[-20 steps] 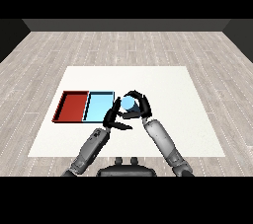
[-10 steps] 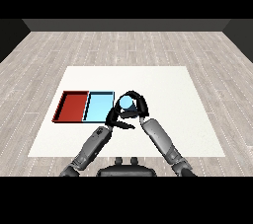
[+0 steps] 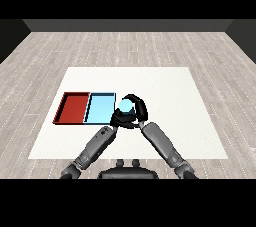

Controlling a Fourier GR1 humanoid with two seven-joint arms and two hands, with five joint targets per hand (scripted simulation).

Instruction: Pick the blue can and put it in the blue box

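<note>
Right hand (image 3: 136,110) is curling its black fingers around the blue can (image 3: 125,106), which is showing its pale, round top toward the camera, so its long axis appears to be standing roughly upright; any slight tilt cannot be told. The can is sitting just beside the right edge of the light blue tray (image 3: 100,109), outside its rim rather than inside it; whether it is resting on the white table (image 3: 165,91) or raised above it cannot be told. The right forearm is reaching in from the lower right and angling toward the tray, with the fingers arching over the far side of the can. Left hand (image 3: 117,119) is lying close below the can, at the near right corner of the light blue tray; whether its fingers are touching the can or are spread or curled cannot be told. The red tray (image 3: 73,107) is adjoining the far left side of the light blue tray. Bare tabletop is extending to the right of the trays and beyond them.
</note>
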